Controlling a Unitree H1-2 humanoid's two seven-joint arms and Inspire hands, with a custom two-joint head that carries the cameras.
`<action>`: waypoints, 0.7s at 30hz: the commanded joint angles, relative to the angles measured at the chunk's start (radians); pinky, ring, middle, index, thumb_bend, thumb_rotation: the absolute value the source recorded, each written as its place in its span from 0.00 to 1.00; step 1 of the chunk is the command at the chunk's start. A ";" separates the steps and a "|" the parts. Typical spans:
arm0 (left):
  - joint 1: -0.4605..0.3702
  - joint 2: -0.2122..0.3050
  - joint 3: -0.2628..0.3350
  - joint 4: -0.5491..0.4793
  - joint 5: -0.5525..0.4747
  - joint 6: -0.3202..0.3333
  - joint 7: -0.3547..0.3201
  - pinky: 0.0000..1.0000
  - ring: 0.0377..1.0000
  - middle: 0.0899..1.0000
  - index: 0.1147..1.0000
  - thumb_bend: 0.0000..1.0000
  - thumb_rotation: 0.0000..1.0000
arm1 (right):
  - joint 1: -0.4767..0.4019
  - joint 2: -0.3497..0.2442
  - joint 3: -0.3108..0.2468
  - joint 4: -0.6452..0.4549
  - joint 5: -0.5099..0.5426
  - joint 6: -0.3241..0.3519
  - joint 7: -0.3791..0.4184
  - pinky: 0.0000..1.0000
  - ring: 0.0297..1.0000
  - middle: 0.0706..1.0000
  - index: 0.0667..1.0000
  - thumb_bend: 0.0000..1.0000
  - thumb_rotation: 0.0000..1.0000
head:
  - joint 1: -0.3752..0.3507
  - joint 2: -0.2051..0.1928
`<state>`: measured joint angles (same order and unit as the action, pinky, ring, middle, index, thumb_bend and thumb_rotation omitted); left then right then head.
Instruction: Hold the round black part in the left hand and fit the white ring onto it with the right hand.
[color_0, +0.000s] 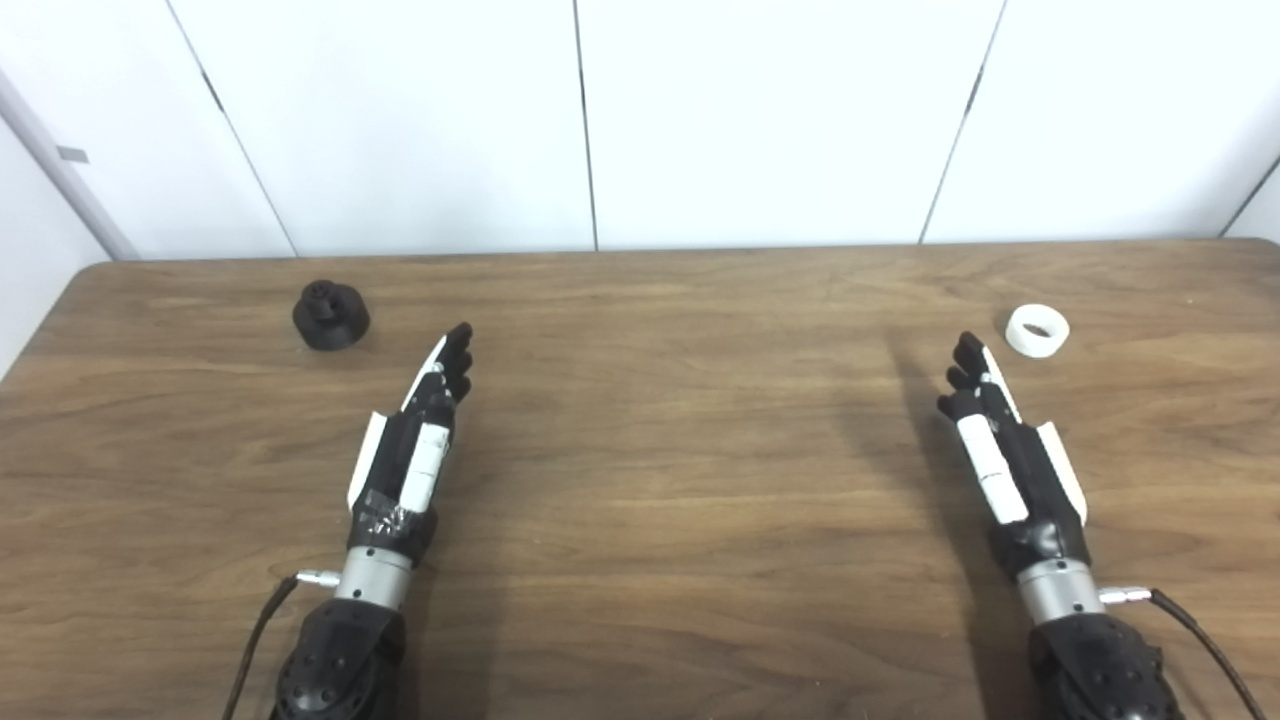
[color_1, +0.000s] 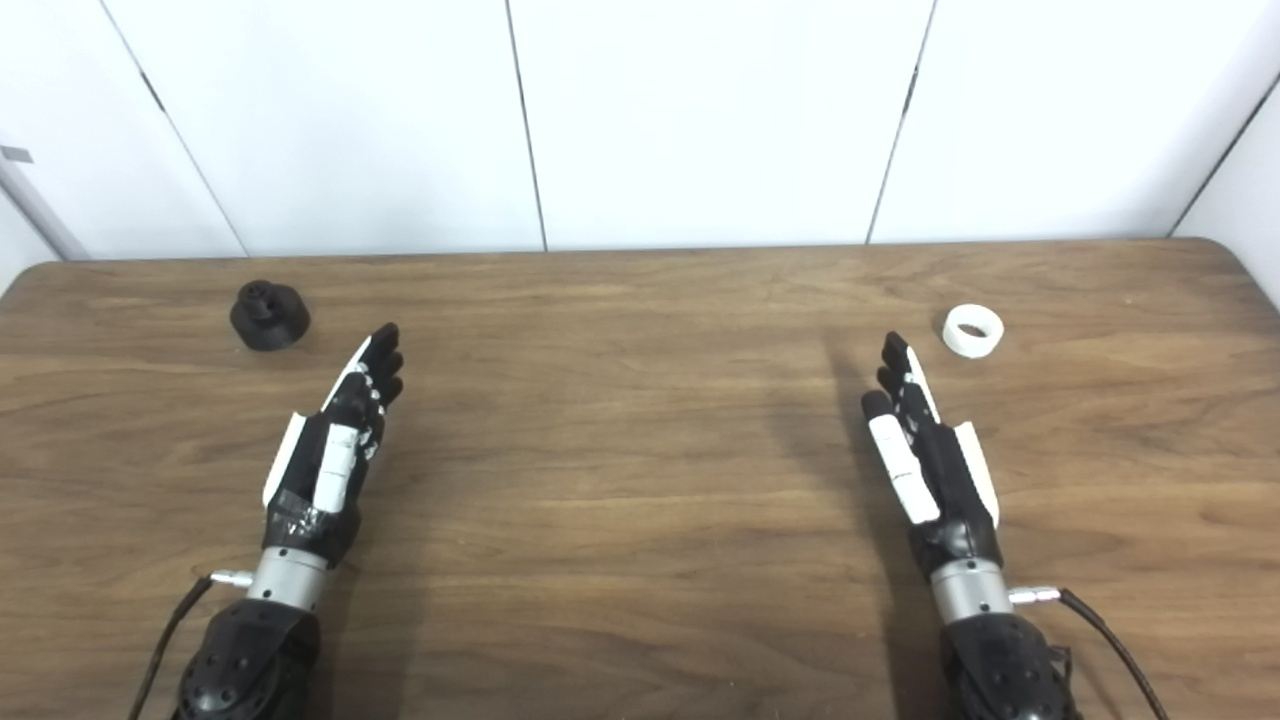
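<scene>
Far left on the wooden table (color_0: 640, 600) sits the round black part (color_0: 331, 315), upright on its wide base with a narrower knob on top — it rests alone, touched by nothing, towards the back of the table. Just to its right and a little nearer the robot is the left hand (color_0: 415, 440), held edge-on with fingers stretched forward and lying close side by side, gripping nothing. Pointed roughly along the table as it is, it looks set to swing left onto the part, which lies near its fingertips but clear of them.

The middle of the table separates the two arms. The right hand (color_0: 1005, 450) mirrors the left one: straight, empty, fingers extended and not curled round anything. Its tips stop just short of the white ring (color_0: 1037, 331), which lies at the far right, flat on the table so its hole shows.

Each piece lies on the side of the hand meant for it, so neither arm need cross — my guess is deliberate staging. Nothing is picked up yet.
</scene>
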<state>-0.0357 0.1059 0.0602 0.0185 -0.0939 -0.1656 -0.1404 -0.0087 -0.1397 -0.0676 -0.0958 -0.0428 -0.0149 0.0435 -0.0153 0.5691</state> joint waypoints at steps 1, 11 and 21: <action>0.017 0.012 0.004 0.026 -0.013 -0.022 -0.005 1.00 1.00 1.00 0.97 0.82 0.91 | -0.021 -0.002 -0.004 -0.036 0.006 -0.035 -0.008 0.95 0.99 1.00 1.00 0.45 0.90 | 0.000 -0.001; 0.014 0.019 0.002 0.031 -0.020 -0.028 -0.007 1.00 1.00 1.00 0.98 0.82 0.91 | -0.023 -0.002 -0.005 -0.035 0.010 -0.035 -0.007 0.94 0.99 1.00 1.00 0.46 0.89 | -0.002 0.001; 0.013 0.022 0.002 0.031 -0.019 -0.028 -0.003 1.00 1.00 1.00 0.98 0.82 0.91 | -0.029 -0.003 -0.003 -0.029 -0.002 -0.039 -0.009 0.94 0.98 0.99 1.00 0.49 0.90 | -0.001 0.000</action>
<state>-0.0364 0.1162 0.0589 0.0211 -0.1115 -0.1684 -0.1410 -0.0093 -0.1399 -0.0679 -0.0955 -0.0461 -0.0149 0.0435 -0.0154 0.5691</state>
